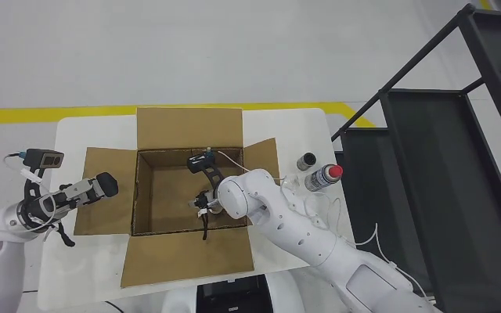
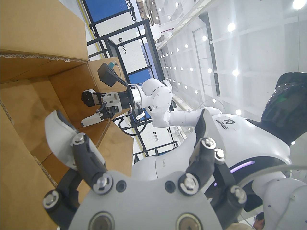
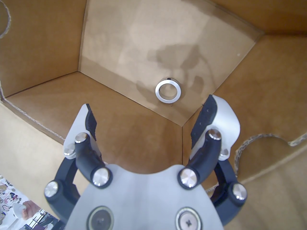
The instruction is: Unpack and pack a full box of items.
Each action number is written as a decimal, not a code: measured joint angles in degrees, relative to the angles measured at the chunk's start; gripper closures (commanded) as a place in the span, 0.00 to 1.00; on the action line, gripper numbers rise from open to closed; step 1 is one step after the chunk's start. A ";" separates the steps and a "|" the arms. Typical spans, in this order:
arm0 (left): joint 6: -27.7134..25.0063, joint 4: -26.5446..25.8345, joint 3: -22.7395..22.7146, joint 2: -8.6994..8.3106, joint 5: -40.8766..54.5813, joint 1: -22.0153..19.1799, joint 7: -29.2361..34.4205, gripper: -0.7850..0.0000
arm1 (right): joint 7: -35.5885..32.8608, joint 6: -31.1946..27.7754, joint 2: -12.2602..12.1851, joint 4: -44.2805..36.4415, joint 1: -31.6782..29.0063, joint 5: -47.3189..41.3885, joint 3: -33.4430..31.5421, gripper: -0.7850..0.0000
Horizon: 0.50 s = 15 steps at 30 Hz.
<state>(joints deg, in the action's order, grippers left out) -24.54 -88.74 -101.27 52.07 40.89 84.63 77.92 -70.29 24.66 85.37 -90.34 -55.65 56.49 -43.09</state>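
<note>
An open cardboard box stands in the middle of the white table with its flaps spread. My right gripper hangs inside it near the front wall, fingers open and holding nothing. On the box floor, just beyond the right gripper, lies a small silver metal ring, apart from both fingertips. My left gripper is outside the box over its left flap, also open and holding nothing. From there the right gripper shows open within the box walls.
Two upright cans stand on the table right of the box: a dark-topped one and a red-capped one. A dark metal rack rises past the table's right edge. Bare table lies at the far left.
</note>
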 measured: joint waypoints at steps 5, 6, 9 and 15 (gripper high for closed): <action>0.00 0.00 0.00 0.00 0.00 0.00 0.00 0.00 | 0.00 0.00 0.00 0.00 0.00 0.00 0.00 0.00; 0.00 0.00 0.00 0.00 0.00 0.00 0.00 0.00 | 0.00 0.00 0.00 0.00 0.00 0.00 0.00 0.00; 0.00 0.00 0.00 0.00 0.00 0.00 0.00 0.00 | 0.53 -0.43 0.05 0.08 -0.31 -0.57 -0.19 0.00; 0.00 0.00 0.00 0.00 0.00 0.00 0.00 0.00 | 3.84 0.13 1.31 2.12 1.35 -3.06 1.42 0.00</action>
<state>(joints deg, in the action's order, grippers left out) -24.54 -88.74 -101.27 52.07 40.89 84.63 77.92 -66.45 24.79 86.68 -88.23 -54.30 53.43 -41.67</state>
